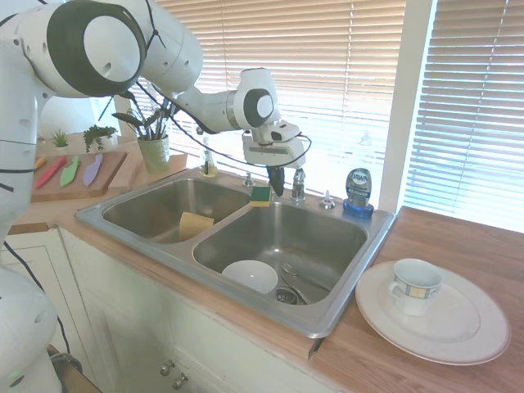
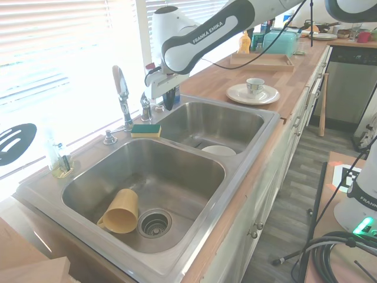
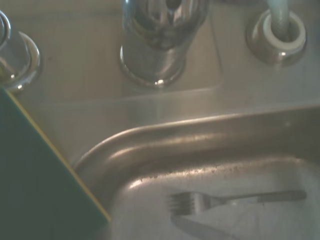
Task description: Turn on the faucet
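Note:
The chrome faucet [image 2: 122, 88] rises from the sink's back ledge between the two basins. Its short stubby lever handle [image 1: 299, 183] [image 2: 145, 105] stands just beside it. In the first exterior view the spout is mostly hidden behind my hand. My gripper [image 1: 278, 188] [image 2: 169, 104] points down over the ledge, close beside the handle on its basin side, and the dark fingers taper to one point, shut on nothing. I cannot tell whether it touches the handle. The wrist view shows the handle's chrome base [image 3: 156, 50] from above. No water runs from the spout.
A green and yellow sponge [image 1: 260, 195] lies on the ledge next to the gripper. A blue-capped soap bottle [image 1: 358, 191] stands further along. The steel sink [image 1: 344, 303] holds a white bowl [image 1: 250, 275], a fork [image 3: 225, 200] and a yellow cup [image 2: 121, 211]. A plate with a mug [image 1: 416, 285] sits on the counter.

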`<state>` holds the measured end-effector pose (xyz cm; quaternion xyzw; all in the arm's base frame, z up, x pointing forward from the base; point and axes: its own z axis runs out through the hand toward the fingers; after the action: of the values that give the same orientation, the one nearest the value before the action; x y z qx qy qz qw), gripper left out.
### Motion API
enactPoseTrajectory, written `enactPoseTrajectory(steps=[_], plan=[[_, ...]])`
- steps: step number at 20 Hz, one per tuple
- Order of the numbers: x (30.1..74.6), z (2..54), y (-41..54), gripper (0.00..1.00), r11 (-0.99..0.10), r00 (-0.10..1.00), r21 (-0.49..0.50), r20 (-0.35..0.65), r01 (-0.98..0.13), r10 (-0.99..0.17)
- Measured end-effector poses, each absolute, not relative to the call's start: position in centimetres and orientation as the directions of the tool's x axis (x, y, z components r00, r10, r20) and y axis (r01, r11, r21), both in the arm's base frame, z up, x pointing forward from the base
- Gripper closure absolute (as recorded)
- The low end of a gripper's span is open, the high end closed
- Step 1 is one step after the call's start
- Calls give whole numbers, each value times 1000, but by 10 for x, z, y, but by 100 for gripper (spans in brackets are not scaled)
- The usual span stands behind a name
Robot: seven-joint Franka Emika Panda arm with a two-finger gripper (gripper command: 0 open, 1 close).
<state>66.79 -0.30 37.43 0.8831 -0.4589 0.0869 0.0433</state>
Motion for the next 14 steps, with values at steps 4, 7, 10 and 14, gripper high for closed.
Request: enactPoseTrajectory(steps=[4, 7, 10, 14], plan=[[662, 368, -5, 100, -579, 577, 32, 144, -815, -804], [651, 374, -4, 100, -580, 581, 45, 130, -813, -804], [623, 389, -3, 100, -579, 582, 59, 110, -813, -806], [573, 401, -1, 100, -583, 588, 75, 81, -809, -805]])
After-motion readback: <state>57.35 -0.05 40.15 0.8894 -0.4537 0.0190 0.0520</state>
